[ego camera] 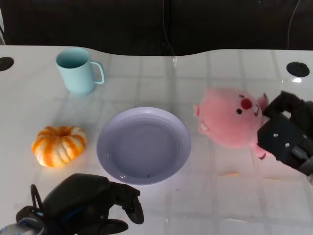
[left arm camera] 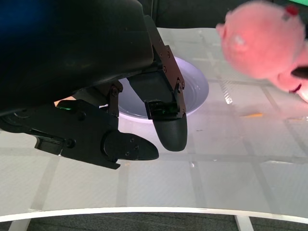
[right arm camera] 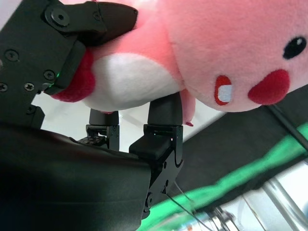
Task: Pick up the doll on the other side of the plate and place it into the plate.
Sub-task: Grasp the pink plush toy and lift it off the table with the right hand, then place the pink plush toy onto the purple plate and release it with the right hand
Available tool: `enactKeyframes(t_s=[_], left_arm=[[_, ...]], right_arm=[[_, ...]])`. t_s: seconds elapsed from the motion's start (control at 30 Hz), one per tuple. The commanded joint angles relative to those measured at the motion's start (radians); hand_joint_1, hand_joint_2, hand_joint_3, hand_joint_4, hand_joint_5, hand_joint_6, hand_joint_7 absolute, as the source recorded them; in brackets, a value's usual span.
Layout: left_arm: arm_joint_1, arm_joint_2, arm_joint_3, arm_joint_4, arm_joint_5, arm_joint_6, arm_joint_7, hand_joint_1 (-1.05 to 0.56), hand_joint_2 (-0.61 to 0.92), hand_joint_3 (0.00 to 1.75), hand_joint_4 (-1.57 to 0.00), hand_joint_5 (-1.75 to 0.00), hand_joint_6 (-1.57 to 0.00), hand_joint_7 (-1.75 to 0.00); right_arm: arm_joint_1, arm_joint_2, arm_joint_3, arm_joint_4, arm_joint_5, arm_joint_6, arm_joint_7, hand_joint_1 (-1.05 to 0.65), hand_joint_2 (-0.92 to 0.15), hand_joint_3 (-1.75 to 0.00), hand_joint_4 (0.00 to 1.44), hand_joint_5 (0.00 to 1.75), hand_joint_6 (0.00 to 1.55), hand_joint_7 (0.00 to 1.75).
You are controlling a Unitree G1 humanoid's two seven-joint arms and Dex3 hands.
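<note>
A pink plush doll (ego camera: 232,120) with a red nose hangs just right of the lavender plate (ego camera: 143,145), held by my right hand (ego camera: 288,129). In the right wrist view the fingers (right arm camera: 163,115) and thumb clamp the doll (right arm camera: 202,43) around its white belly. The left wrist view shows the doll (left arm camera: 264,41) beyond the plate (left arm camera: 195,89). My left hand (ego camera: 85,205) hovers low over the front left of the table, fingers loosely spread and empty, near the plate's front rim.
A teal mug (ego camera: 77,69) stands at the back left. An orange-and-white pumpkin toy (ego camera: 58,145) lies left of the plate. The table's curved far edge (ego camera: 146,53) runs behind them.
</note>
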Motion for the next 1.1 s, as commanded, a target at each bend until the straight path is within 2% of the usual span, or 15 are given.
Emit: enactKeyframes(t_s=[0.03, 0.27, 0.5, 0.7, 0.87, 1.0, 1.1], left_arm=[[-0.006, 0.017, 0.003, 0.022, -0.003, -0.006, 0.000, -0.22, 0.92, 0.24, -0.71, -1.30, -0.86, -0.68], [-0.003, 0.012, 0.007, 0.028, -0.013, -0.014, 0.006, -0.23, 0.92, 0.23, -0.73, -1.32, -0.86, -0.68], [-0.001, 0.014, 0.001, 0.030, -0.002, -0.027, 0.015, -0.23, 0.92, 0.23, -0.72, -1.32, -0.86, -0.68], [0.001, 0.005, -0.006, 0.028, 0.000, -0.033, 0.020, -0.21, 0.92, 0.21, -0.72, -1.32, -0.87, -0.68], [-0.001, -0.002, -0.018, 0.028, 0.003, -0.030, 0.021, -0.21, 0.92, 0.20, -0.74, -1.31, -0.88, -0.68], [-0.002, -0.004, -0.025, 0.030, 0.003, -0.036, 0.026, -0.21, 0.92, 0.20, -0.74, -1.30, -0.88, -0.68], [-0.002, -0.007, -0.029, 0.025, 0.007, -0.034, 0.027, -0.21, 0.92, 0.19, -0.74, -1.30, -0.88, -0.67]], right_arm=[[-0.002, 0.009, -0.017, -0.029, 0.029, -0.023, 0.001, -0.12, -0.32, -1.45, 0.94, 1.75, 0.80, 1.75], [-0.010, 0.046, 0.018, -0.152, 0.030, -0.004, 0.071, -0.11, -0.35, -1.36, 0.95, 1.75, 0.80, 1.75], [-0.056, 0.132, 0.072, -0.228, 0.026, 0.087, 0.151, -0.10, -0.38, -1.27, 0.94, 1.75, 0.78, 1.75], [-0.149, 0.203, 0.138, -0.156, -0.015, 0.102, 0.145, -0.13, -0.39, -1.28, 0.95, 1.75, 0.77, 1.74], [-0.255, 0.256, 0.198, -0.011, -0.059, 0.058, 0.112, -0.15, -0.39, -1.29, 0.97, 1.75, 0.79, 1.72], [-0.305, 0.290, 0.209, 0.065, -0.061, 0.065, 0.108, -0.14, -0.39, -1.28, 0.97, 1.75, 0.79, 1.74], [-0.320, 0.322, 0.192, 0.112, -0.042, 0.059, 0.084, -0.11, -0.37, -1.28, 0.96, 1.75, 0.79, 1.75]])
